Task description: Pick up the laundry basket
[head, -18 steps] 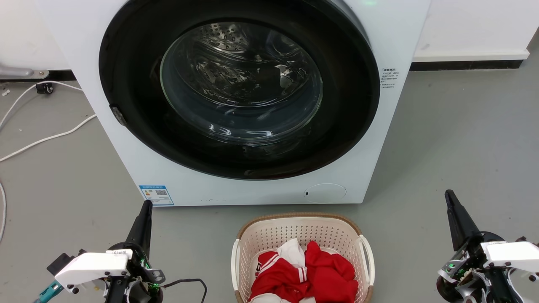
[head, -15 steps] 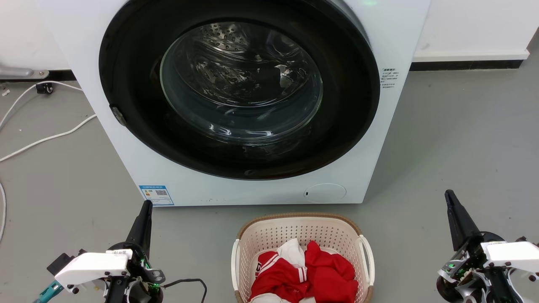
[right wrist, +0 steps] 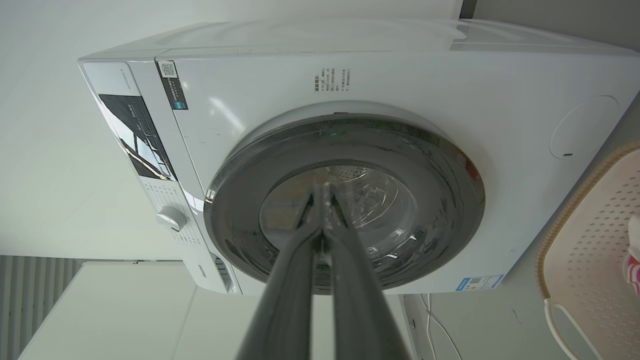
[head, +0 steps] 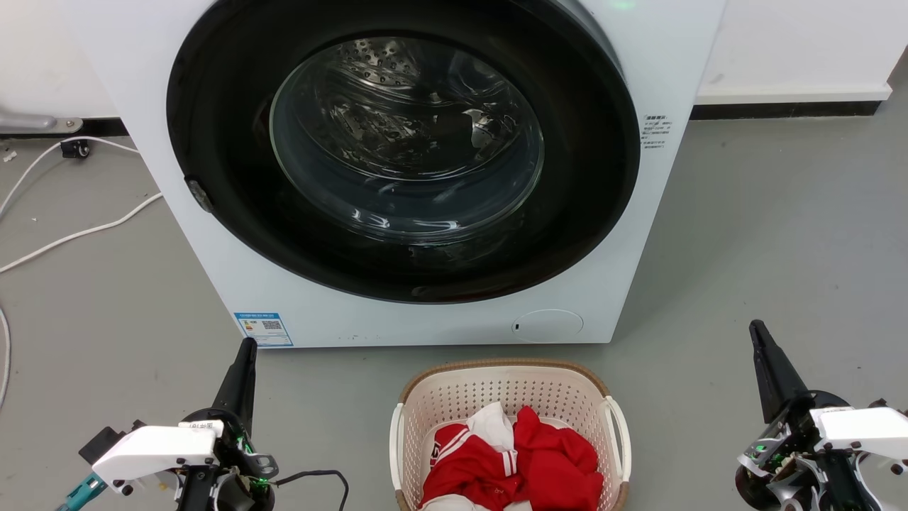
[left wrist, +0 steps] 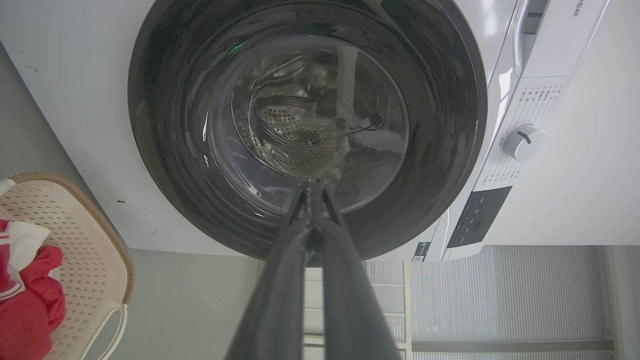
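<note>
The laundry basket [head: 496,389] sat where you last saw it, on the grey floor [head: 766,234] just in front of the washing machine [head: 213,284], and nothing in the head view had shifted since the earlier frames. A red and white garment [head: 511,461] lay inside it, and white cables [head: 78,231] trailed over the floor at the far left. Your left gripper [head: 247,348] and right gripper [head: 756,330] hung well apart from it on either side, each closed tight, gripping nothing.
</note>
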